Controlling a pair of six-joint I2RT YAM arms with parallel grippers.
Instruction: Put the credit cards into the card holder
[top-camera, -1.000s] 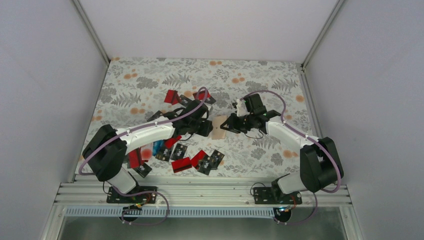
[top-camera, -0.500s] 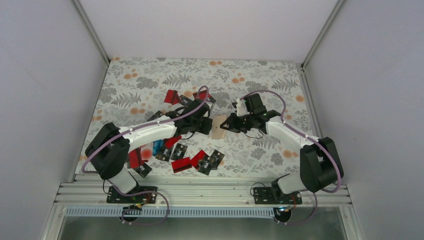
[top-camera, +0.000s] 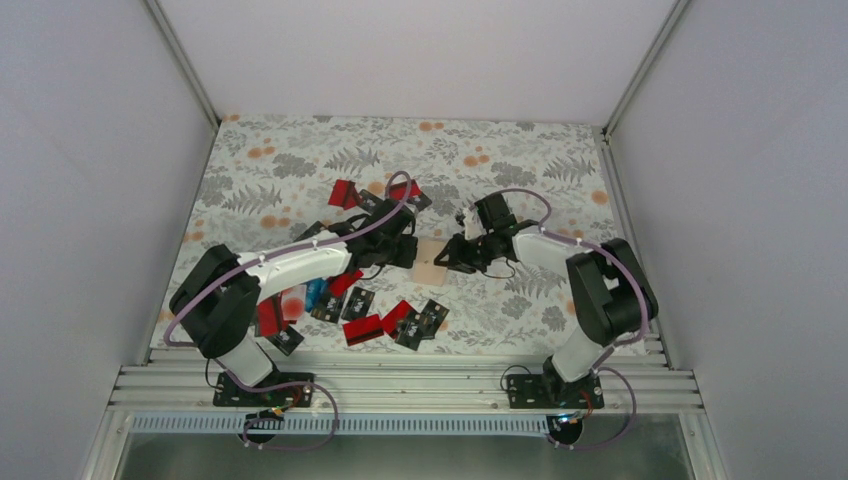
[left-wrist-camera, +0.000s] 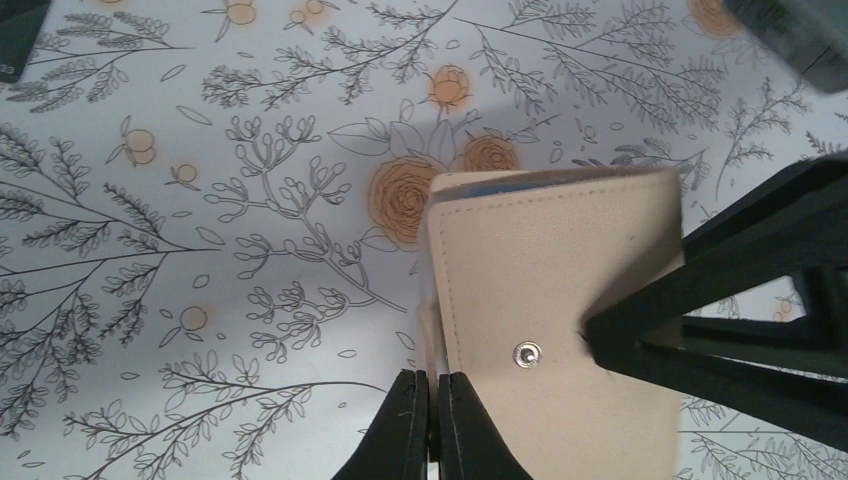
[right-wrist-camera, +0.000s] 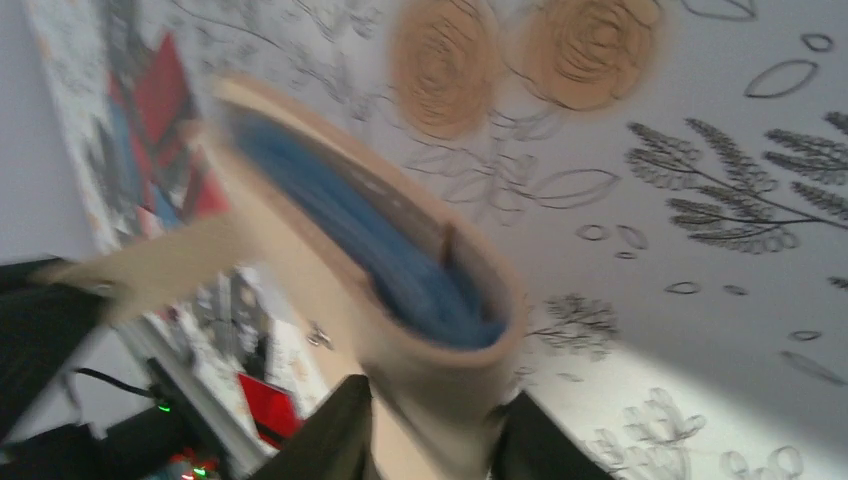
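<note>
Evenly lit from overhead. Softly shadowed beside the tan folding card holder (left-wrist-camera: 540, 260). Badly motion-blurred at right wrist.

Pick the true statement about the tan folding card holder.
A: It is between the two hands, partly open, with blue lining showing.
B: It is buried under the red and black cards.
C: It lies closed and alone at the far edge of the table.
A: the tan folding card holder sits between the left hand and the right hand, and the right wrist view shows its blue inside.
</note>
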